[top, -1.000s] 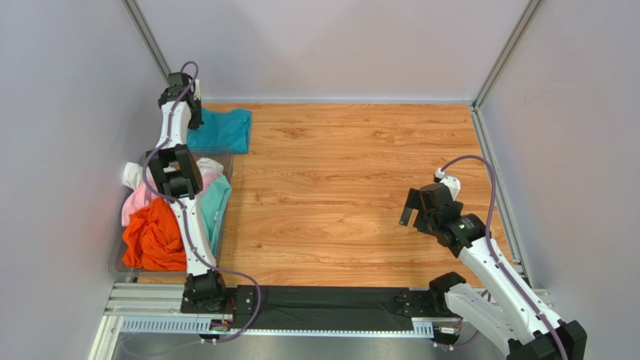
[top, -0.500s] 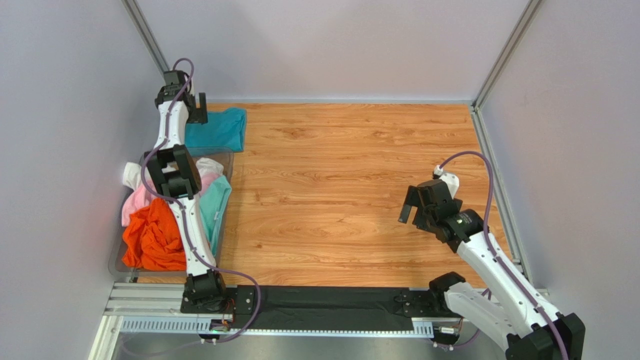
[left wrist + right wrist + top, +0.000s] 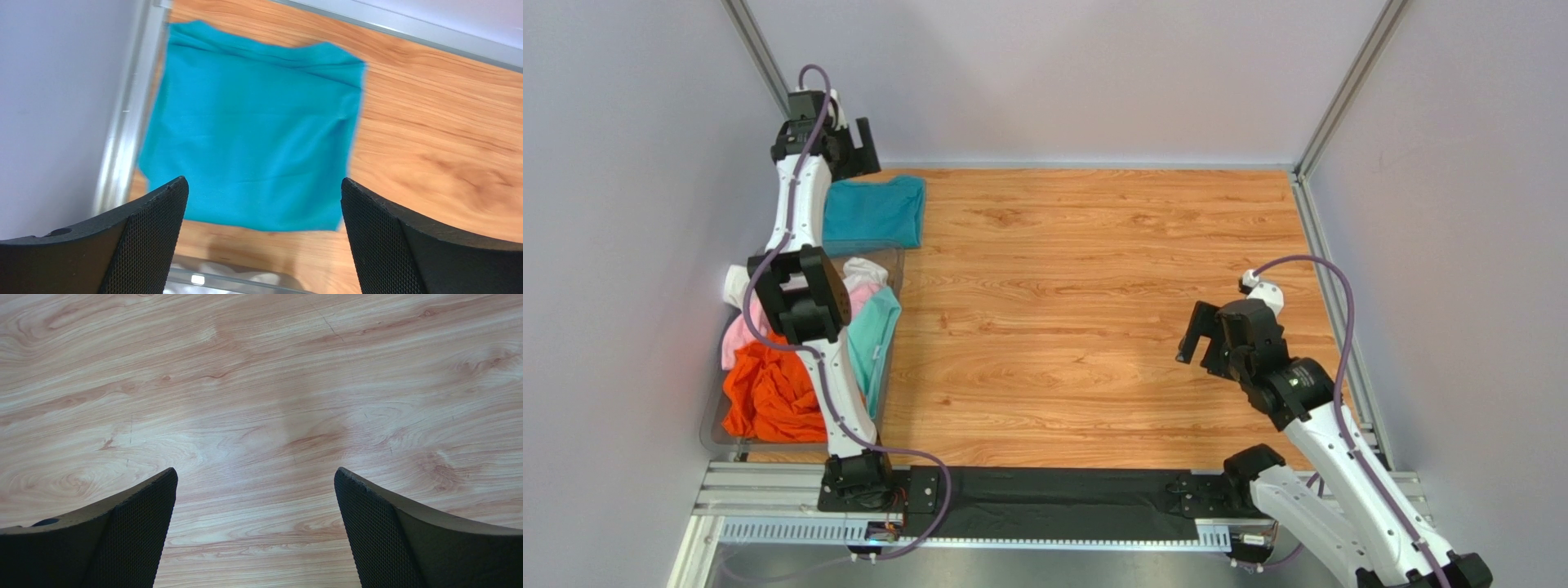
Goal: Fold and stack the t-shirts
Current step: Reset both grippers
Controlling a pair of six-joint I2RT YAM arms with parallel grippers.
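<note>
Your left claw (image 3: pixel 262 180) stands wide and empty, lifted off the cloth. Its wrist view looks down on the teal shirt (image 3: pixel 251 128), which lies folded to a rough square beyond and between the two fingers, touching neither. The shirt is flat on the table (image 3: pixel 1075 306) in the far left corner, its left edge along the metal rail (image 3: pixel 126 131) at the wall.

That view alone shows the fold's creased far edge and a scrap of white cloth at the bottom edge. The top view alone shows you the rest: just near of the teal shirt, a clear bin (image 3: pixel 713 429) holds the white (image 3: pixel 864 270), pink (image 3: pixel 744 337), aqua (image 3: pixel 876 337) and orange (image 3: pixel 768 392) shirts in a loose heap.

Your right claw (image 3: pixel 255 470) is also spread wide and empty, well apart at the near right, and its wrist view shows bare wood.
</note>
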